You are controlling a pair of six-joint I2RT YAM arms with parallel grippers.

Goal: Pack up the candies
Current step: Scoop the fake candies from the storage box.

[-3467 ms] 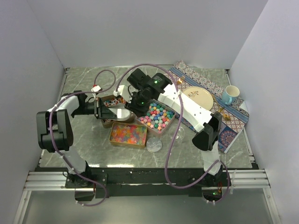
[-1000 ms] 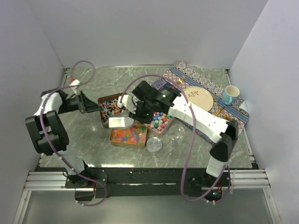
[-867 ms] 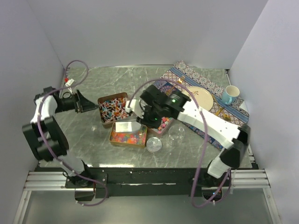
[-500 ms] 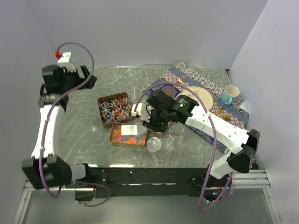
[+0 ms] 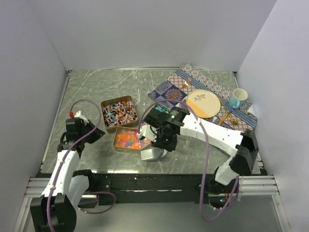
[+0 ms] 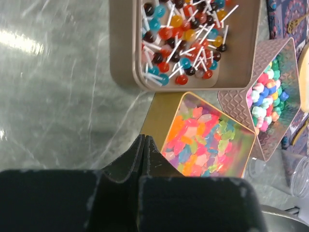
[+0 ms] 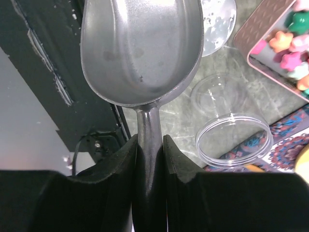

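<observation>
Starting at the near left: note the left claw [image 6: 143,141] pinched shut on nothing, aimed toward the candies [image 6: 207,135]. Moving right, find lollipops [image 5: 118,112] in the far tin [image 6: 123,48], jellies [image 5: 126,139] in the near tin [image 6: 157,121], and pastel chunks [image 6: 267,94] in the pink tin [image 6: 236,104]. Further right, see the right claw [image 7: 149,145] clamped on the handle of an empty scoop [image 7: 140,48], just over the lid [image 7: 219,19], beside the clear jar [image 7: 233,140]. Beware toppling that jar with a low swing, or spilling candies from a tilted scoop.

Saw a cream plate [image 5: 203,102] on a patterned cloth [image 5: 193,77], blue cup [image 5: 237,97] beside. Noted a clear jar [image 7: 234,140] on the bench [image 5: 96,87] near an empty scoop [image 7: 140,48].
</observation>
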